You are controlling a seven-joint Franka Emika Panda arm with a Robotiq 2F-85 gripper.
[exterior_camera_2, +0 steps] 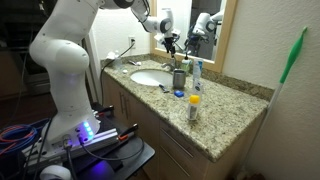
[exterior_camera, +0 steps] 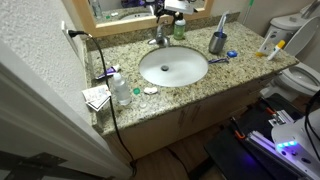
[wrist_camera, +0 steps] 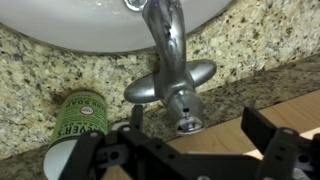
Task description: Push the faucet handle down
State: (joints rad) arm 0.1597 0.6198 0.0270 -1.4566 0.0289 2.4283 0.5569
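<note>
The chrome faucet [wrist_camera: 168, 45] stands behind the white oval basin [exterior_camera: 173, 68]. Its small silvery handle [wrist_camera: 184, 108] sticks out toward the wrist camera. My gripper [wrist_camera: 200, 128] is open and hovers just above the handle. The handle's tip lies between the two black fingers, closer to one of them, and nothing is gripped. In both exterior views the gripper [exterior_camera: 164, 18] [exterior_camera_2: 170, 41] hangs over the back of the basin [exterior_camera_2: 150, 77] at the mirror.
A green bottle [wrist_camera: 80, 116] [exterior_camera: 180, 28] stands right beside the faucet. A grey metal cup [exterior_camera: 217, 42] [exterior_camera_2: 179, 78] is on the granite counter [exterior_camera: 245, 70]. Small bottles [exterior_camera: 120, 92] and a black cord [exterior_camera: 100, 60] sit at one end. A toilet [exterior_camera: 300, 80] is beyond the counter.
</note>
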